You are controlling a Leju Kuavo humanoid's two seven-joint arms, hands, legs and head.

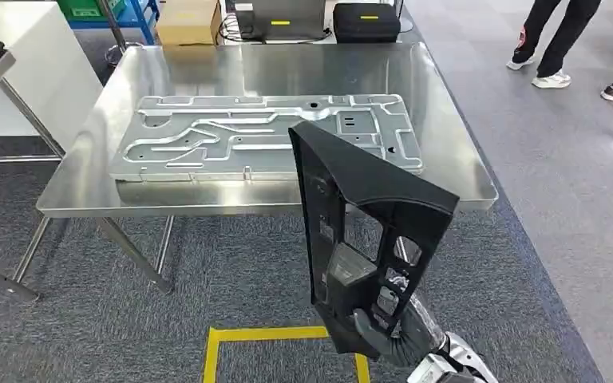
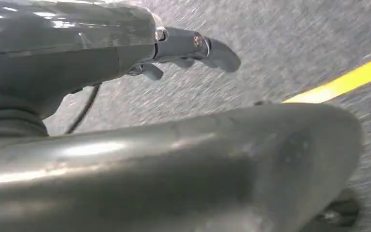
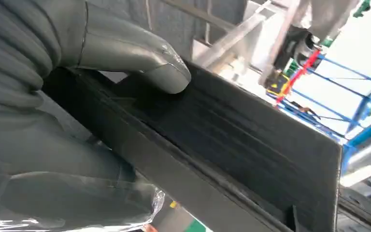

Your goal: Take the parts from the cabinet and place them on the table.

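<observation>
- The right hand (image 1: 383, 327) holds a black plastic part (image 1: 367, 231) by its bottom end. The part stands up tall in front of the robot.
- In the right wrist view the grey thumb (image 3: 140, 60) presses flat on the dark face of the part (image 3: 232, 150), and the rest of the hand wraps the other side. So this hand is closed around the part.
- The part is above the floor, just in front of the shiny metal bench (image 1: 455, 152). It is not on the bench yet.
- A big silver metal plate (image 1: 231, 140) with grooves already lies flat on the bench.
- The left hand (image 2: 193, 48) hangs over the grey carpet with its fingers a little apart. It holds nothing.
- The part looks hard and stiff, with holes and ribs cut through it, so it is likely light. I think it will not bend.
- Its face looks smooth, so it could slip or swing, since the hold is low and the wide top is far up.
- A good place to hold is a rib or a hole edge near the bottom, where the fingers can hook in.
- The bare bench at the right of the plate looks like room to lay it down.
</observation>
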